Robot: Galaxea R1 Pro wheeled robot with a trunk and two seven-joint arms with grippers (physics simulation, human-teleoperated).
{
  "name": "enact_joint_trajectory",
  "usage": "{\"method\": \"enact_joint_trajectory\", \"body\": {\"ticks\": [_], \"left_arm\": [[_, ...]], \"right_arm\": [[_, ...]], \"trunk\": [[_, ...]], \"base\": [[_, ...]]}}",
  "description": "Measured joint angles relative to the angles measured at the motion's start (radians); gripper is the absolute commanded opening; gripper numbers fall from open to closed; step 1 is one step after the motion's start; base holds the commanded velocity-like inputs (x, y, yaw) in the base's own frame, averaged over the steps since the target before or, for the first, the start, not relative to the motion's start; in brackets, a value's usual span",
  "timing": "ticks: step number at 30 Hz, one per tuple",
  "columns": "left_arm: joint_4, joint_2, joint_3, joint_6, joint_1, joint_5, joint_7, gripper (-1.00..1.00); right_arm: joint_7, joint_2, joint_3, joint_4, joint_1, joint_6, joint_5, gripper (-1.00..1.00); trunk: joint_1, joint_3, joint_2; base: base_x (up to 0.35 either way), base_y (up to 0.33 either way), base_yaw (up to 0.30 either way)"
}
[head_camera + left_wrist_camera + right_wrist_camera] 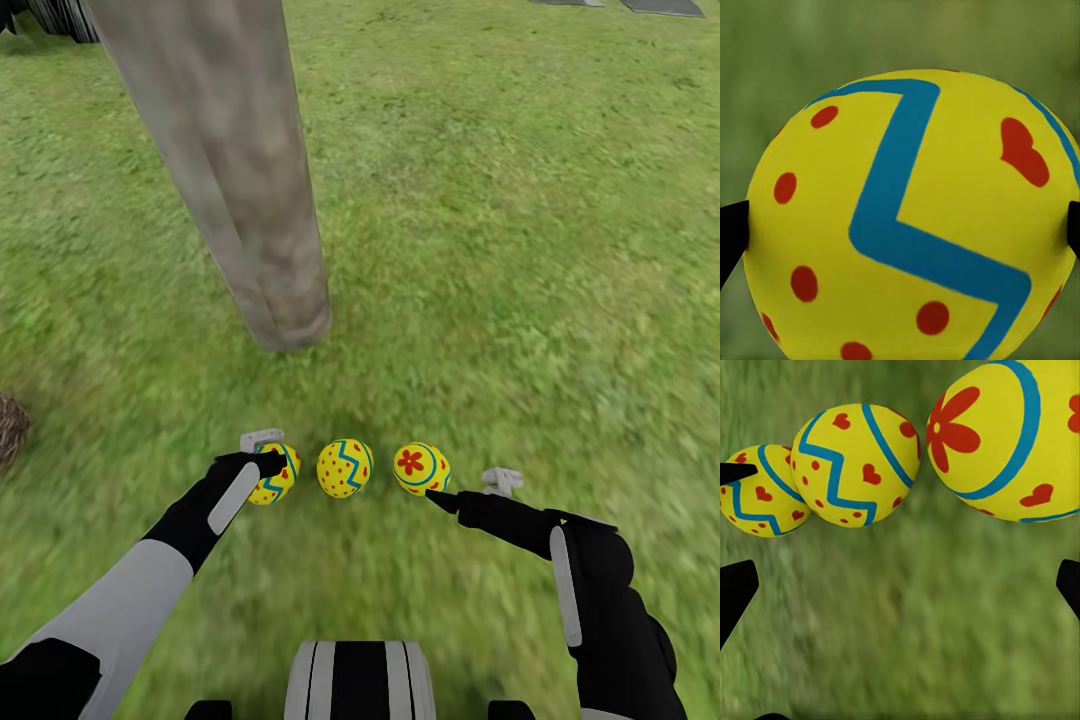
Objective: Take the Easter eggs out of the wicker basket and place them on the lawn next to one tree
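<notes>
Three yellow Easter eggs lie in a row on the lawn [520, 250], just in front of the tree's grey-brown trunk [250, 200]. My left gripper [268, 455] is open around the left egg [278, 478], whose blue zigzag looms close [907, 217] between my two fingertips [731, 232]. The middle egg [345, 467] lies free. My right gripper [468, 488] is open and empty, just short of the right egg [420, 467] with the red flower mark [1012, 442]. Beyond it the right wrist view takes in the middle egg [855, 461] and the left egg [765, 499]. The wicker basket [8, 430] pokes in at the left edge.
Grey stepping stones [660, 5] lie at the far right. A dark striped object [60, 20] stands at the far left, behind the trunk. Open grass stretches to the right of the tree and around the eggs. My own base [360, 680] is at the near edge.
</notes>
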Motion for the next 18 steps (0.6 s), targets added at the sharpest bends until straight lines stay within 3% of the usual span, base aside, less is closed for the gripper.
{"method": "enact_joint_trajectory", "body": {"ticks": [12,18], "left_arm": [[0.000,0.000,0.001,0.000,0.000,-0.001,0.000,1.00],[0.011,0.000,0.000,-0.001,0.001,0.009,-0.001,1.00]], "right_arm": [[0.000,0.000,0.000,0.000,0.000,0.000,0.000,1.00],[0.000,0.000,0.001,0.000,0.001,0.000,0.000,1.00]], "trunk": [[0.000,0.000,0.000],[-0.003,0.023,0.001]], "base": [[0.000,0.000,0.000],[0.000,0.000,0.000]]}}
